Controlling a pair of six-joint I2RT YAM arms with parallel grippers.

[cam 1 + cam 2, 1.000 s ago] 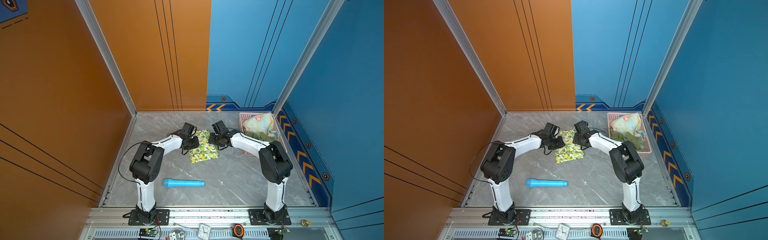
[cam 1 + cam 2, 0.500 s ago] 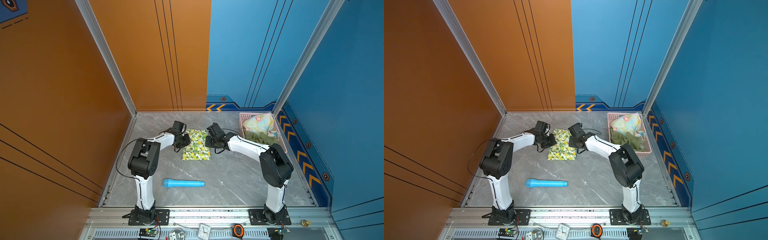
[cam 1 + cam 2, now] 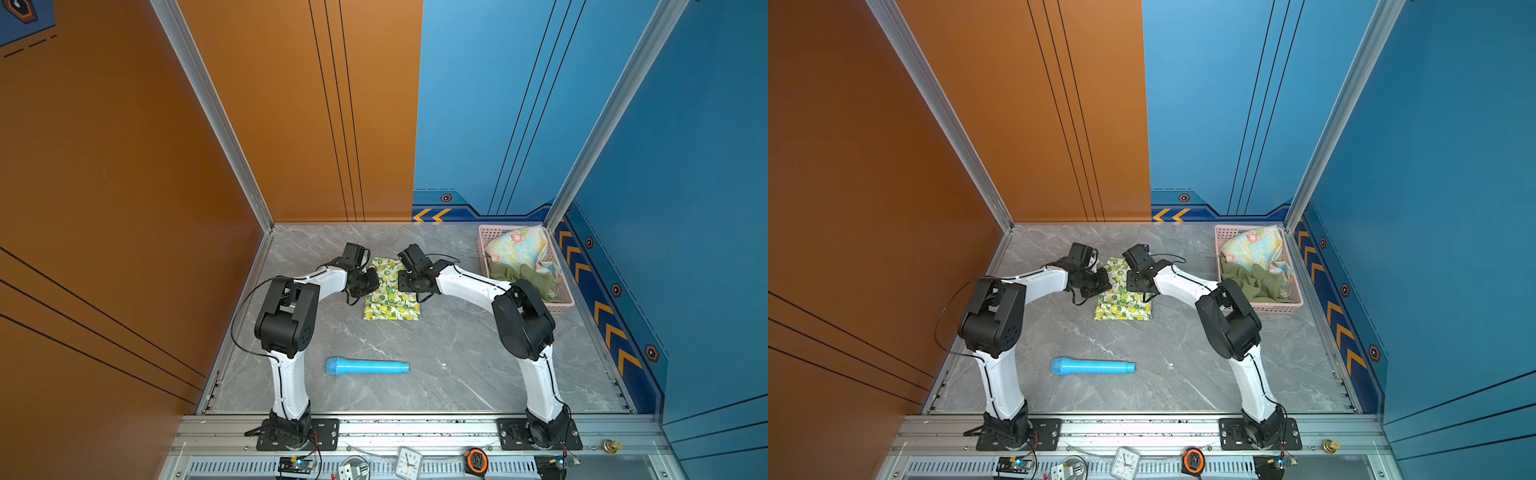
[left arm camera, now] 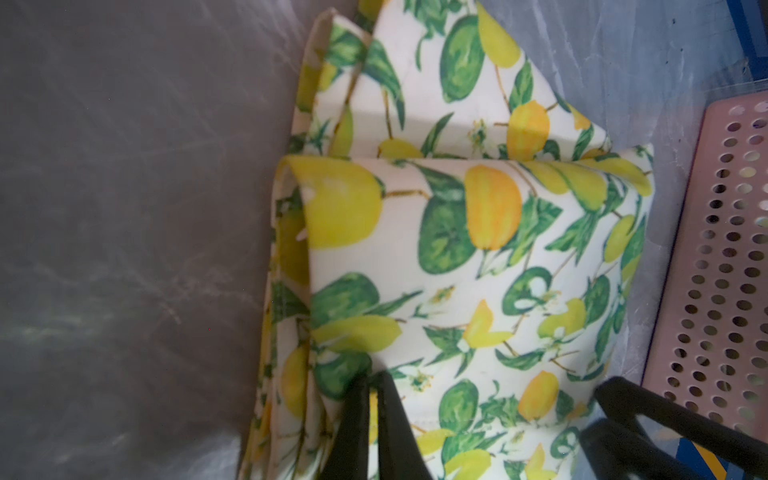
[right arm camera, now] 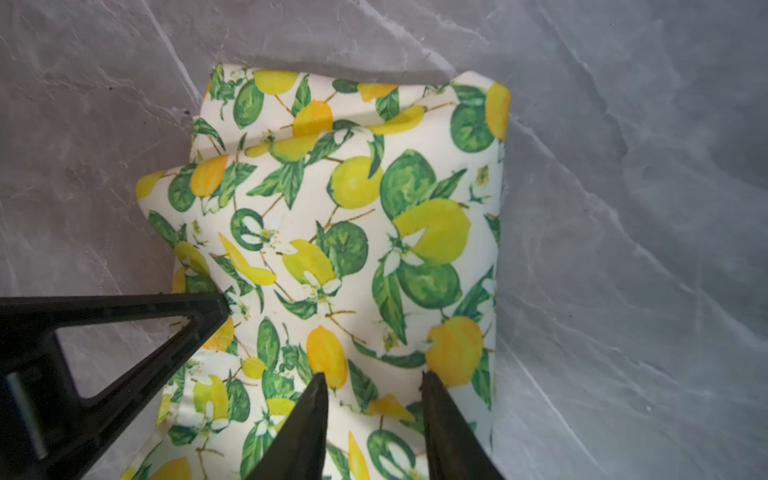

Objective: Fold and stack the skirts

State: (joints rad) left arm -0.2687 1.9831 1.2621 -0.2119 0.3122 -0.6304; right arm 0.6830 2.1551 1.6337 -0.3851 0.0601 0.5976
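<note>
Three skirts: lemon skirt (image 3: 390, 297) out on the table (image 3: 449, 353); floral skirt (image 3: 517, 247) and olive skirt (image 3: 523, 276) heaped unfolded in the basket (image 3: 559, 306).
Lemon skirt: lies folded into a thick rectangle, mid-table toward the back; bulging at the edges in both wrist views, not yet flat.
Long axis: runs from the back wall toward the arm bases, judging by both top views.
Left gripper (image 4: 376, 380): sits at the left long edge, far half; jaws nearly together, pinching a fold of lemon cloth.
Right gripper (image 5: 374, 380): sits over the right long edge, opposite; jaws apart, gripping nothing; cannot tell whether the tips touch the cloth.
Skirt from jaws: lies between the two, stretching away from both toward the near side.
Nearer arm: neither; one per long edge.
Step, as judged: first skirt's fold close to done; stack not begun.
Next move, as judged: turns on matching grips across the short axis, to carry the far end along the long axis without skew.
Elsewhere: blue cylinder (image 3: 365, 367) near the front, well apart.
</note>
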